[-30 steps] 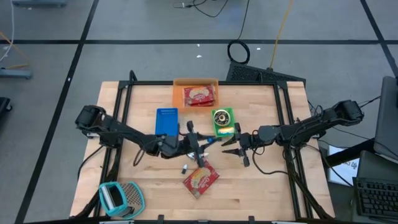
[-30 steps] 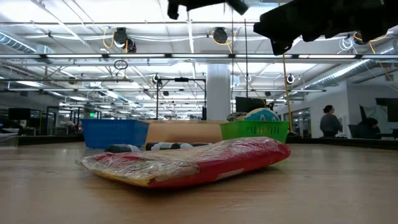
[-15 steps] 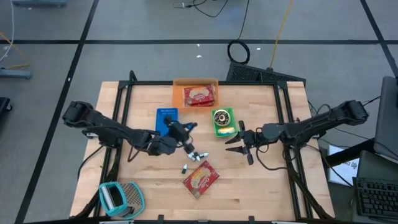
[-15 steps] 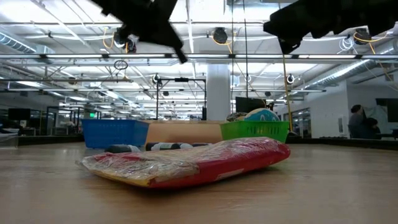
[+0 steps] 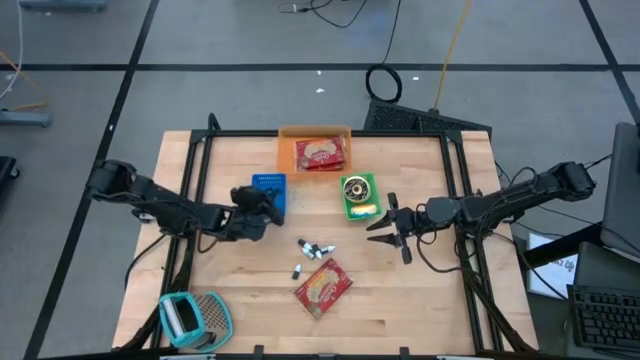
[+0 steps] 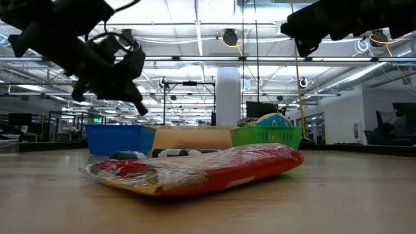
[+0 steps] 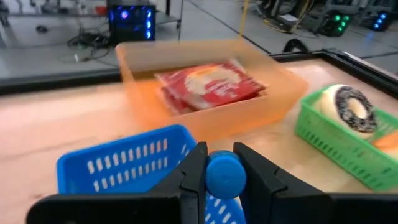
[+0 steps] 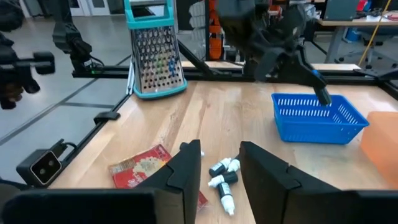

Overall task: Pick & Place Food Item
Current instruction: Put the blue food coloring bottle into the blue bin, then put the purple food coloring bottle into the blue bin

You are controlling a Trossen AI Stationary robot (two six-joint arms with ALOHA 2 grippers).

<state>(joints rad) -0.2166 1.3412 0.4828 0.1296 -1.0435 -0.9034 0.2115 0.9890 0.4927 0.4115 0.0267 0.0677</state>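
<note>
Blue-capped bottle (image 7: pixel 224 176) between left fingers (image 7: pixel 194 171)

This is a robotics lab in a large open industrial hall. The low view looks past the wooden worktop (image 6: pixel 338 195) to an exposed ceiling with pipes and strip lights (image 6: pixel 195 62), a white column (image 6: pixel 228 97) and distant workstations. From above, grey concrete floor (image 5: pixel 250 40) with taped lines and loose cables (image 5: pixel 383 82) surrounds the framed bench.
</note>
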